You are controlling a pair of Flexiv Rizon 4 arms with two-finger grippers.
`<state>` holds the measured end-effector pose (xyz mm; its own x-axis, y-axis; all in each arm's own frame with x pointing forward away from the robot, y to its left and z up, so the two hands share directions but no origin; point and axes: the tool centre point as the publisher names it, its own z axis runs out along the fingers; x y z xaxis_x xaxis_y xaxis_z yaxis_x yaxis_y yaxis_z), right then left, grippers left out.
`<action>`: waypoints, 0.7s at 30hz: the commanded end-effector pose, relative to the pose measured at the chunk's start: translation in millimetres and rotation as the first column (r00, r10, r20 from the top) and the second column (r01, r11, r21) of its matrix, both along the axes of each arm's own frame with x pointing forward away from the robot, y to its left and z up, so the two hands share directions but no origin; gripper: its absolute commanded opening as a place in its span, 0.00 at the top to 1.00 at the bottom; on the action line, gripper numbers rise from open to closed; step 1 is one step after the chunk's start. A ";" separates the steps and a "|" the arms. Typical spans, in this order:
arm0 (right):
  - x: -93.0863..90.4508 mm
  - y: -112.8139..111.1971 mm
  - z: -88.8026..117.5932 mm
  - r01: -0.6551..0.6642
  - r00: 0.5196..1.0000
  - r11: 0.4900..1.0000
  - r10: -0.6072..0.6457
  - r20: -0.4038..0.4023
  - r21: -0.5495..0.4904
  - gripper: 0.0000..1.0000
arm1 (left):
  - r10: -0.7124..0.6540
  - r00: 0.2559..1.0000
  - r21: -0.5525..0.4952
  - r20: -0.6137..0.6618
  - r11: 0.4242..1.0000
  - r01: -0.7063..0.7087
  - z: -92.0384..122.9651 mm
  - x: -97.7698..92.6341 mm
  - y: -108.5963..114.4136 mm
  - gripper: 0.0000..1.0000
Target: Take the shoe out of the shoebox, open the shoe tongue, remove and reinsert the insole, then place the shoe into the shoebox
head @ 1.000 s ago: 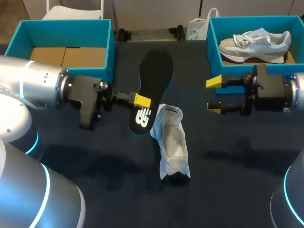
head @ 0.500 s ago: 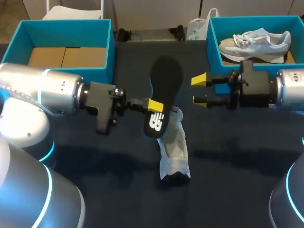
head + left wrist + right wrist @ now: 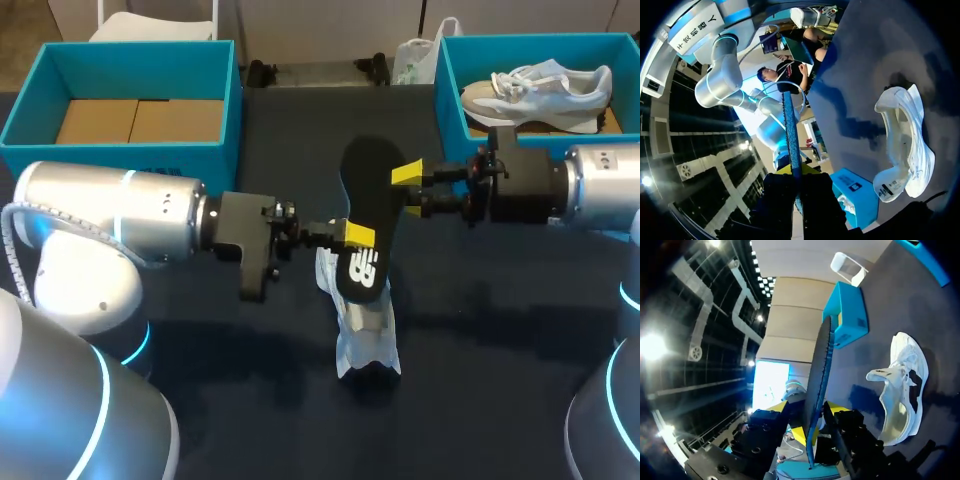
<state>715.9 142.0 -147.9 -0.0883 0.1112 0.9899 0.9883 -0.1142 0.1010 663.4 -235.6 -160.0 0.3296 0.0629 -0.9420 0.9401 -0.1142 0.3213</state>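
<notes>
Dark tabletop (image 3: 500, 400), viewed from above: the white shoe (image 3: 365, 335) is lying at the middle, well apart from the table's edges, with a wide band of cloth showing between it and each box. Two teal boxes are standing at the far corners. The left shoebox (image 3: 232, 95) is showing a cardboard floor, and the right shoebox (image 3: 447, 95) is holding a second shoe (image 3: 540, 88).

The left gripper (image 3: 356, 235) is clamping the printed end of the black insole (image 3: 365, 190). It is holding the insole in the air over the shoe's far end, with the other end pointing toward the far edge. The right gripper (image 3: 410, 192) is coming in from the right. Its fingers are standing apart with the insole's side edge between them. The right wrist view is showing the insole edge-on in that gap, with neither tip plainly pressing on it.
</notes>
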 end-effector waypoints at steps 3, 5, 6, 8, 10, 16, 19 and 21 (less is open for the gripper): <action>0.1 3.2 -0.3 -0.008 1.000 1.000 0.008 -0.004 -0.002 0.50 | -0.005 1.000 -0.004 0.014 1.000 0.005 0.3 4.0 -17.9 1.00; -0.7 2.9 -0.5 -0.007 1.000 1.000 0.007 -0.004 -0.001 0.45 | -0.007 1.000 -0.008 0.018 1.000 0.007 2.6 2.3 -20.2 1.00; -1.3 2.6 -0.8 -0.006 1.000 1.000 0.006 -0.003 0.000 0.47 | -0.007 1.000 -0.011 0.019 1.000 0.007 4.0 1.0 -21.6 1.00; -2.1 1.9 -1.7 -0.003 1.000 1.000 0.003 -0.005 0.002 0.51 | -0.010 1.000 -0.016 0.020 1.000 0.010 4.5 -0.7 -23.6 1.00; -2.7 1.2 -2.0 -0.001 1.000 1.000 0.001 -0.006 0.004 0.55 | -0.011 1.000 -0.016 0.018 1.000 0.012 3.7 -2.2 -26.2 1.00; -4.6 -2.7 -1.4 0.009 1.000 1.000 -0.009 -0.006 0.006 0.60 | 0.003 1.000 -0.015 0.016 1.000 -0.003 0.7 -3.8 -26.9 1.00; -4.6 -3.8 -2.0 0.011 1.000 1.000 -0.011 -0.008 0.007 0.73 | 0.009 1.000 -0.011 0.011 1.000 -0.009 -1.6 -4.5 -25.8 1.00; -4.3 -4.1 -2.1 0.010 1.000 1.000 -0.010 -0.006 0.009 0.96 | 0.009 1.000 -0.009 0.008 1.000 -0.009 -2.7 -5.0 -26.0 1.00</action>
<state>714.0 139.2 -150.7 -0.0814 0.1009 0.9916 0.9881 -0.1225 0.0935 660.4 -259.7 -161.3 0.3353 0.0552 -0.9405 0.9384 -0.1077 0.3282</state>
